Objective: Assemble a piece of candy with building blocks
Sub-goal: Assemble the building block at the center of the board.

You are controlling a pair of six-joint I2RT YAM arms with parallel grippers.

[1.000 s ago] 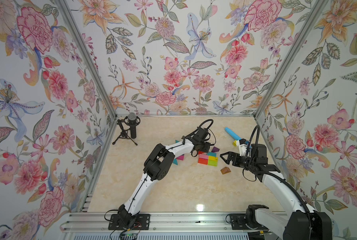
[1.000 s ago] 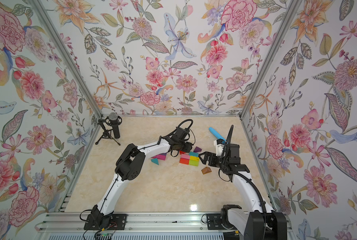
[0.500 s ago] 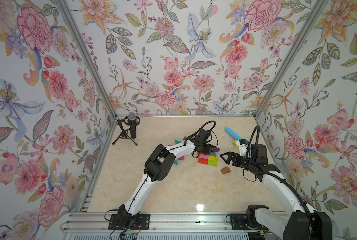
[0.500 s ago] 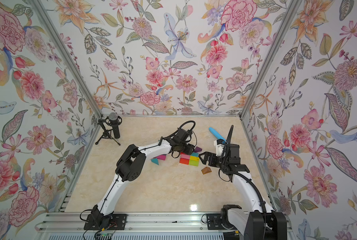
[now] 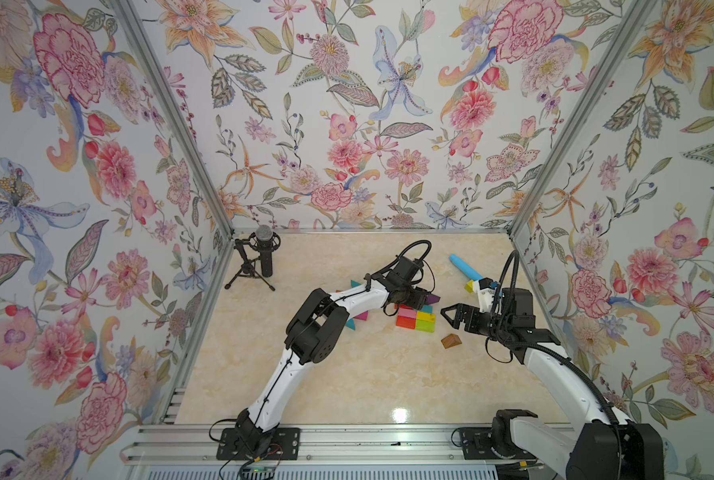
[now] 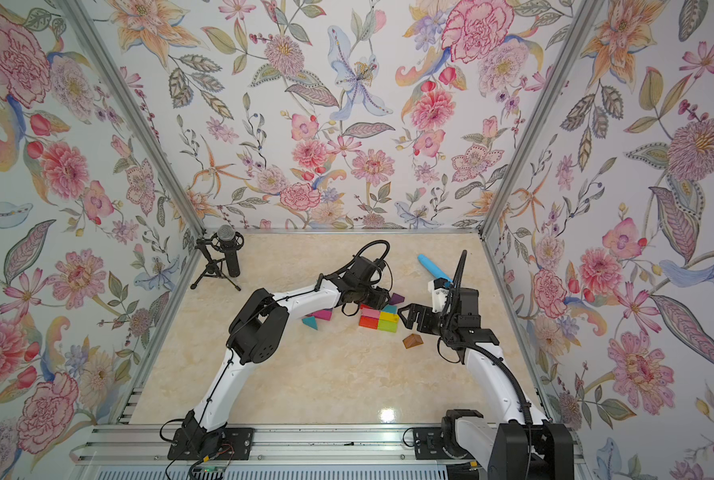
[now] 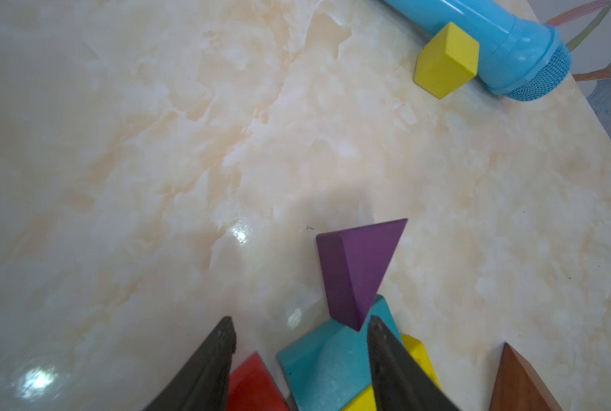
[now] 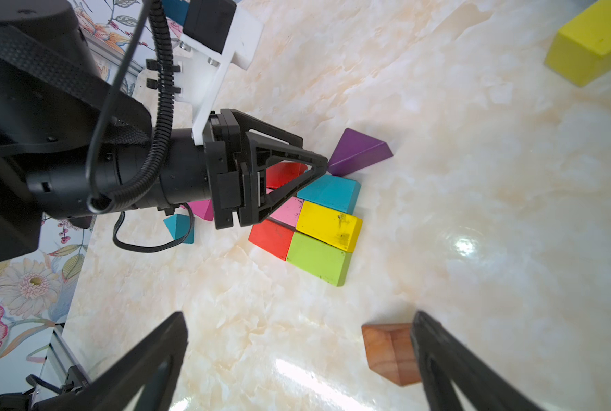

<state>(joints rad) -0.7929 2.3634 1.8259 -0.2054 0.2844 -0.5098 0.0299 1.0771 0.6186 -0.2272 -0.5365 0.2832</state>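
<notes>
The building blocks form a flat patch on the marble table: red (image 8: 272, 236), green (image 8: 316, 258), yellow (image 8: 329, 224), pink (image 8: 290, 211) and teal (image 8: 329, 192) bricks side by side, seen in both top views (image 5: 415, 320) (image 6: 378, 320). A purple wedge (image 7: 361, 270) touches the teal brick's (image 7: 325, 359) far end. My left gripper (image 7: 301, 320) hangs low over that teal brick, open, its fingers either side of it. My right gripper (image 8: 299, 315) is open and empty, with a brown wedge (image 8: 386, 352) lying by one finger.
A light-blue microphone (image 5: 463, 266) lies at the back right with a yellow block (image 7: 446, 60) against it. Teal and magenta wedges (image 6: 316, 319) lie left of the patch, under the left arm. A microphone on a tripod (image 5: 264, 257) stands at the back left corner.
My left gripper has slid a little to the right along the patch toward the purple wedge, and its jaws have spread. The right arm has not moved.
</notes>
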